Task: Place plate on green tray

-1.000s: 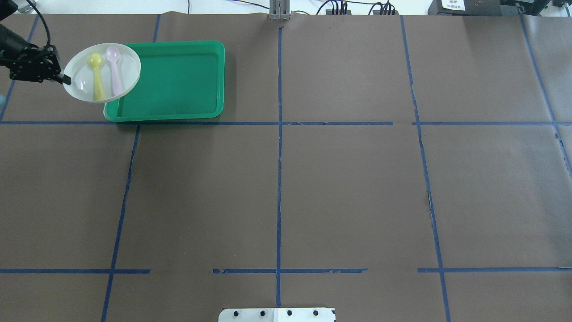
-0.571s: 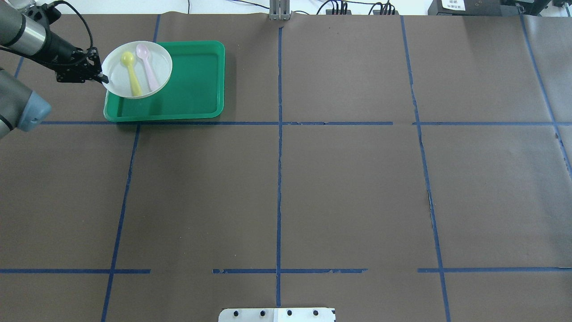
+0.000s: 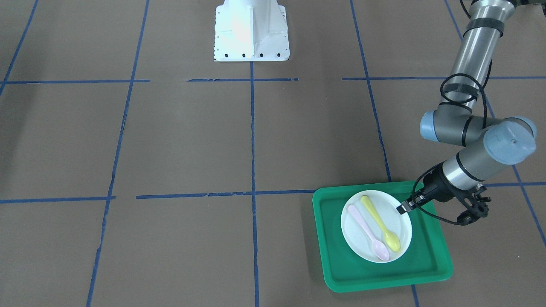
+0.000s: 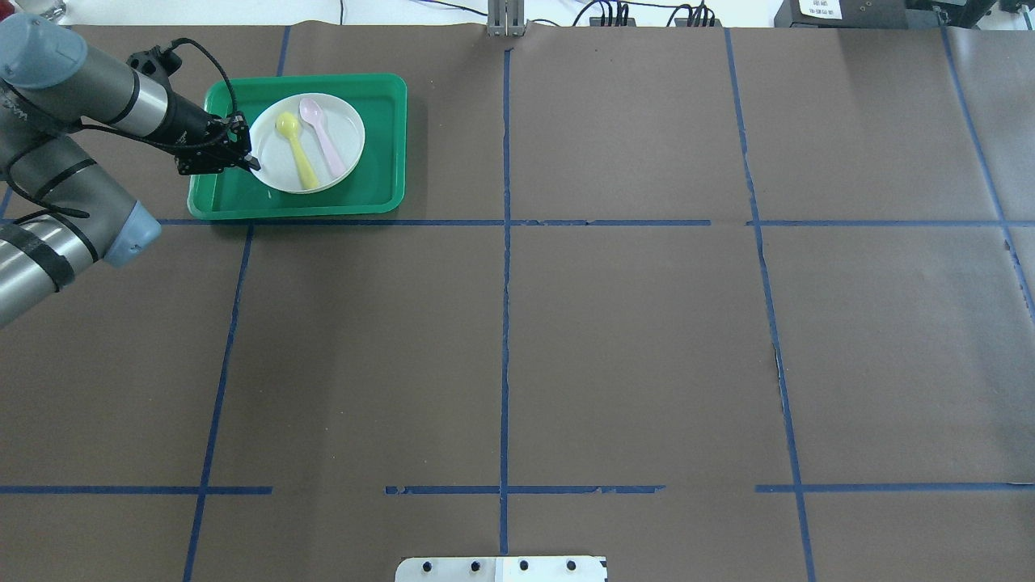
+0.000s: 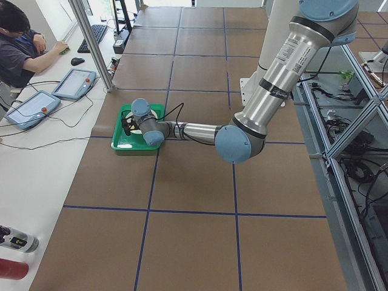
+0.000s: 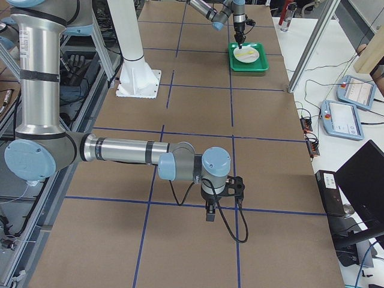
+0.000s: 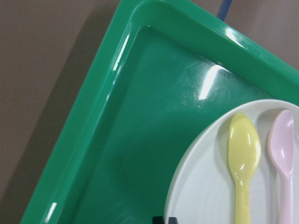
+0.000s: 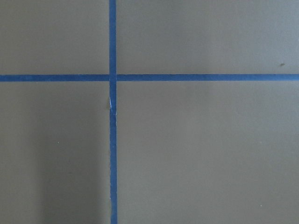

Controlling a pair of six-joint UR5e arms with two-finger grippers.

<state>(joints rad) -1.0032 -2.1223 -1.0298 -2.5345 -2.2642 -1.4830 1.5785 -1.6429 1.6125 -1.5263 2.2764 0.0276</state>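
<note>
The white plate (image 4: 271, 158) carries a yellow spoon (image 4: 297, 153) and a pink spoon (image 4: 323, 137). It is inside the outline of the green tray (image 4: 402, 137) at the table's far left. My left gripper (image 4: 252, 162) is shut on the plate's left rim. The front view shows the plate (image 3: 356, 241) over the tray (image 3: 426, 256) with the gripper (image 3: 402, 209) at its rim. I cannot tell whether the plate touches the tray floor (image 7: 131, 140). My right gripper (image 6: 219, 201) hangs low over bare table; I cannot tell whether it is open or shut.
Brown paper with blue tape lines covers the table. The robot's base plate (image 4: 501, 568) is at the near edge. A seated operator (image 5: 21, 42) and tablets (image 5: 30, 109) are beyond the table's far edge, close to the tray.
My left arm has carried the plate to the right, from beyond the tray's left edge to over the tray's middle. The spoons stayed on the plate.
</note>
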